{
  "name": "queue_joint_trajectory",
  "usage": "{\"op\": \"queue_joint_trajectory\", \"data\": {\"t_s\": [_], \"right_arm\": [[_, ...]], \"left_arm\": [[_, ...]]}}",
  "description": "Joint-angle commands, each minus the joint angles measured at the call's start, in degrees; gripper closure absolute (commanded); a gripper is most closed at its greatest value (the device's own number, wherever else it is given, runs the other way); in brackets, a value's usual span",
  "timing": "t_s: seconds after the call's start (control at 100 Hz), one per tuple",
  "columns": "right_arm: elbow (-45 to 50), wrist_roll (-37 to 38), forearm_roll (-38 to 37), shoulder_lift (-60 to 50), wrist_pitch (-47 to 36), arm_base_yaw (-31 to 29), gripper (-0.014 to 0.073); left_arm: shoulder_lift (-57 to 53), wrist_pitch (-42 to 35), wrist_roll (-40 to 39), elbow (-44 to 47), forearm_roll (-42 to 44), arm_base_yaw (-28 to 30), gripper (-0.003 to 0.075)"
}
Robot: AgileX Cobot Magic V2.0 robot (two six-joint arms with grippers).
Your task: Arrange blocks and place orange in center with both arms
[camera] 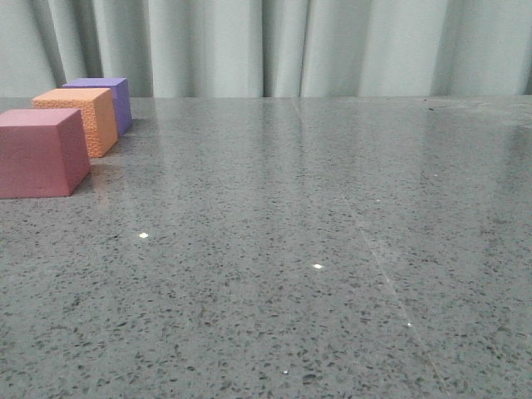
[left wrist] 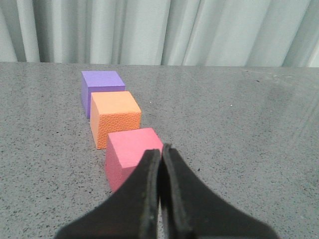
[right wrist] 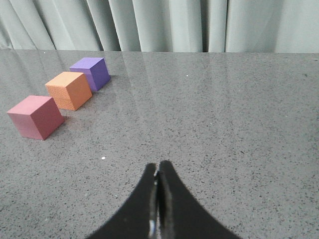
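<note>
Sitting at about ten o'clock on the table [camera: 349, 249], the pink block [camera: 40, 152], orange block [camera: 79, 119] and purple block [camera: 106, 98] form a close row, orange between the others. Each looks light, soft and grippy; pinch flat opposite sides. The left gripper [left wrist: 160, 155] and right gripper [right wrist: 158, 174] are pressed closed, empty.

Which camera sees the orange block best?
The right wrist view: the orange block sits in clear view, close between its neighbours. The left wrist view also shows it, its lower corner behind the pink block. The front view shows it partly hidden.
</note>
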Motion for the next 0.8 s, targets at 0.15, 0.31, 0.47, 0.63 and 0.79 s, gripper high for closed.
{"op": "queue_joint_trajectory", "data": {"t_s": [0.15,0.31,0.47,0.63,0.79], "right_arm": [[-1.29,-0.39,-1.28,0.27,-4.79,0.04,0.0713],[-1.29,-0.39,-1.28,0.27,-4.79,0.04,0.0713],[-1.29,-0.39,-1.28,0.27,-4.79,0.04,0.0713],[-1.29,-0.39,-1.28,0.27,-4.79,-0.01,0.0713],[-1.29,-0.39,-1.28,0.27,-4.79,-0.01,0.0713]], "left_arm": [[0.28,-4.7,-0.68,-1.73,0.24,-0.62,0.0739],[0.28,-4.7,-0.68,-1.73,0.24,-0.62,0.0739],[0.28,-4.64,-0.68,-1.33,-0.7,0.13,0.0739],[-0.78,-5.48,14.49,0.4,-11.86,4.73,0.0739],[-3.76,-7.16,31.43,3.2,-19.72,11.64,0.0739]]}}
